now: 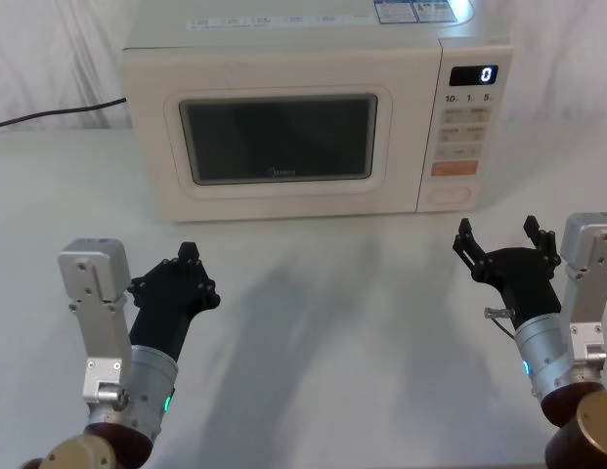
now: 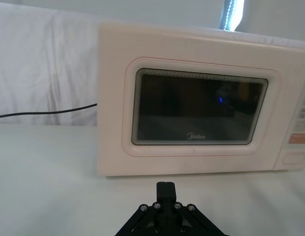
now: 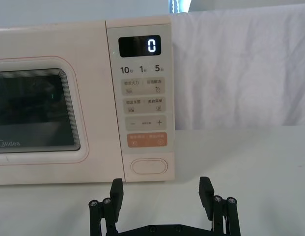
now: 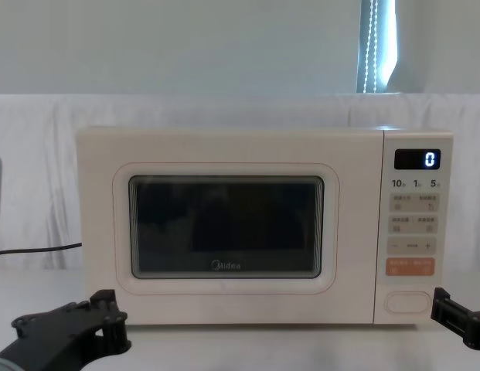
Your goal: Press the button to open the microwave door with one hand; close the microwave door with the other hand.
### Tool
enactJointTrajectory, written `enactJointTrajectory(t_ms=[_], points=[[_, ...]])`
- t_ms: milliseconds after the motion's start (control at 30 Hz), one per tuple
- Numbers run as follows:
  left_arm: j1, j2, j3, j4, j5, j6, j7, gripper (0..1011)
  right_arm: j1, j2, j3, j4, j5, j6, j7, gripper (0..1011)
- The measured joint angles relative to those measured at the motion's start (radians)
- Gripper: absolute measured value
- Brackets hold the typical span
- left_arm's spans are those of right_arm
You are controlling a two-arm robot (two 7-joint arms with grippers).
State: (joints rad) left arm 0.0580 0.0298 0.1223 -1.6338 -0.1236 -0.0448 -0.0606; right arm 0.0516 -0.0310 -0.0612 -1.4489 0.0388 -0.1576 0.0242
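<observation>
The button is a stiff spring key: it wants one firm, square push from a fingertip, not a grasp, and its smooth cream face could let a tip slide off toward the rim. The door is a rigid, hinged panel, light to swing; its glass window is the fragile part, so a closing push is best laid on the cream frame near the free edge beside the panel. It probably hinges on the far side from the panel, though no hinge is plain to see.

The button is a plain, unmarked rounded oblong, about as wide as the keys above it, sitting lowest on the panel under the orange key. The door is wide and cream, shut flush, with a dark rounded window and a small logo under the glass.

The right gripper has its jaws spread wide and empty; the button lies ahead of them, just above and between the two tips, well apart. The left gripper has its jaws drawn together on nothing; the door stands ahead of them, its lower edge directly beyond the tips, not touched.
</observation>
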Motion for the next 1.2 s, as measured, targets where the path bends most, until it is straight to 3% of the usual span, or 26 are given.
enactJointTrajectory(t_ms=[600, 1200], points=[[-0.001, -0.006, -0.007, 0.006, 0.005, -0.006, 0.009, 15, 0.000, 0.000, 0.000, 0.000, 0.000, 0.000, 0.000, 1000], [-0.001, -0.005, -0.006, 0.006, 0.004, -0.003, 0.006, 539, 0.000, 0.000, 0.000, 0.000, 0.000, 0.000, 0.000, 1000]])
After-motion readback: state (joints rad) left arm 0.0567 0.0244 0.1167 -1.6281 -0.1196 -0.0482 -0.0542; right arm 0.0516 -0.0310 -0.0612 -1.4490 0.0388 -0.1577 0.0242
